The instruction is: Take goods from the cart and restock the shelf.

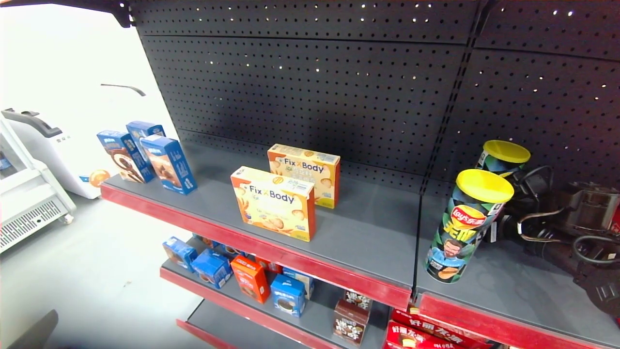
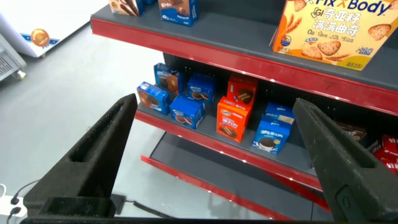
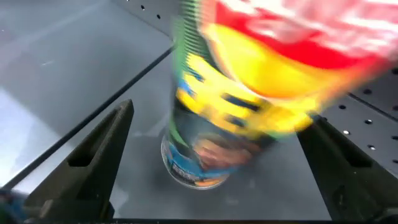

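Two chip cans with yellow lids stand at the right end of the upper shelf (image 1: 368, 228). The front can (image 1: 467, 228) leans a little to the right; the rear can (image 1: 501, 157) is upright behind it. My right gripper (image 3: 217, 118) is open, with the rear can between its fingers and a gap on each side. The right arm (image 1: 557, 223) reaches in over the shelf from the right of the cans. My left gripper (image 2: 214, 102) is open and holds nothing, out in front of the lower shelf (image 2: 205, 134).
Two orange biscuit boxes (image 1: 276, 203) (image 1: 305, 174) stand mid-shelf, and blue boxes (image 1: 145, 155) at the left end. The lower shelf holds blue and orange boxes (image 2: 236, 115). A black pegboard (image 1: 310, 87) backs the shelf. A white freezer (image 1: 29, 194) stands on the left floor.
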Robot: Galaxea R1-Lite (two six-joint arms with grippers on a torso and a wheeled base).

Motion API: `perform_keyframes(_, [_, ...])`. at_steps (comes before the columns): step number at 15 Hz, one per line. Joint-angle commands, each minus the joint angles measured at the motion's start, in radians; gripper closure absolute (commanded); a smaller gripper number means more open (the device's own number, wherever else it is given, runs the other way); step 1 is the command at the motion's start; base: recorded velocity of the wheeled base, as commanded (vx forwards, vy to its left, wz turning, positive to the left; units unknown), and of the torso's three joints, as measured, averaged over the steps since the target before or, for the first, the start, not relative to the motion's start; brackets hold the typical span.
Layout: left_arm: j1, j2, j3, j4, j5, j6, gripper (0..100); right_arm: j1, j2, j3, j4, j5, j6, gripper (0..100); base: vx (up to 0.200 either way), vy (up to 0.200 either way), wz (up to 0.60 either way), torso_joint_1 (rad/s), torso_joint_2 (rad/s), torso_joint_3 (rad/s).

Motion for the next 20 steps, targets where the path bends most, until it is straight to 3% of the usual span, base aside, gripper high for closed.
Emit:
perform_keyframes(1, [-0.001,-0.001,0.001,-0.001,0.0,0.0,0,0.0,-0.038,0.035,-0.001,0.003,0.0,0,0.0,0.0,0.0,0.0,0.0,0.0])
perform_keyframes(10, [-0.001,-0.009,0.004,-0.001,0.0,0.0,0,-0.012,-0.142,0.144,0.006,0.009,0.0,0,0.0,0.0,0.0,0.0,0.0,0.0])
perform_keyframes(20, [-0.004,-0.024,0.026,-0.001,-0.001,0.0,0,-0.035,-0.169,0.161,0.009,0.009,-0.003,0,0.0,0.0,0.0,0.0,0.0,0.0])
